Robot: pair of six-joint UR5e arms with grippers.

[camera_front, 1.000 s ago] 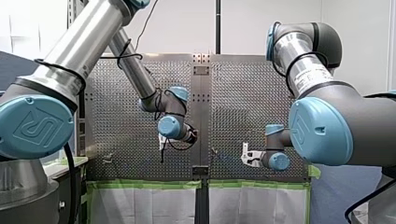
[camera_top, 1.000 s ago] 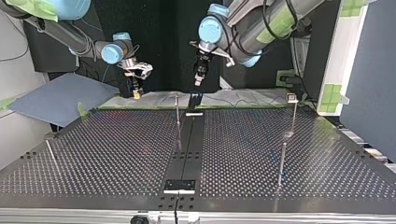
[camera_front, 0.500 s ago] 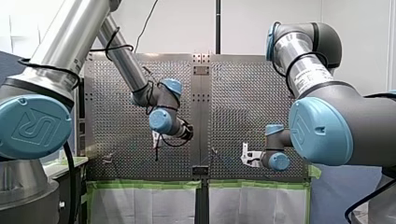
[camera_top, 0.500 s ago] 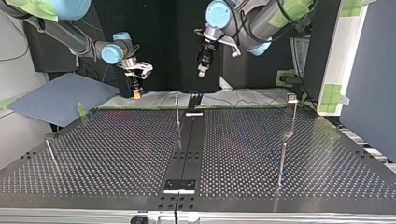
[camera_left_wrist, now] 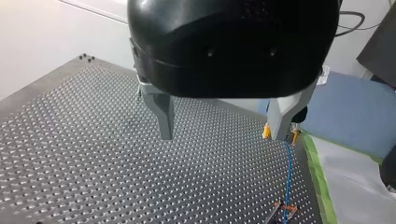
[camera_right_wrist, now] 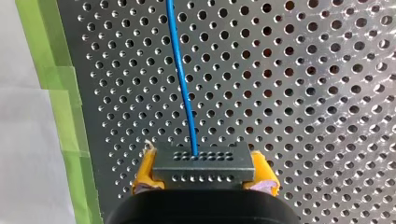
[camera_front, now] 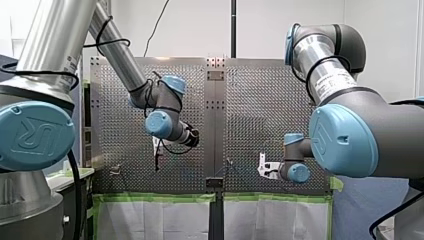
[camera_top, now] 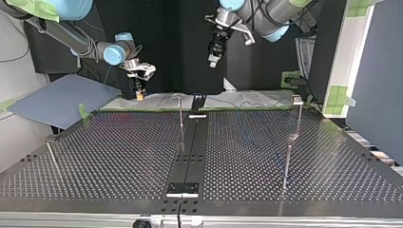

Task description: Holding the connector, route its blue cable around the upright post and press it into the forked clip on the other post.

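My right jaws, yellow-padded, pinched the grey connector (camera_right_wrist: 203, 164) over the perforated worktop (camera_right_wrist: 289, 93). Its blue cable (camera_right_wrist: 182, 79) ran ahead across the holes, near the green tape (camera_right_wrist: 60, 116) along the edge. My left jaws hung spread, high above the worktop.

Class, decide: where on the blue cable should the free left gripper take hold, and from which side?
Probably the straight stretch of blue cable just ahead of the connector, which the right gripper holds. Come from above, left gripper fingers straddling it: it runs as one thin line over the table.
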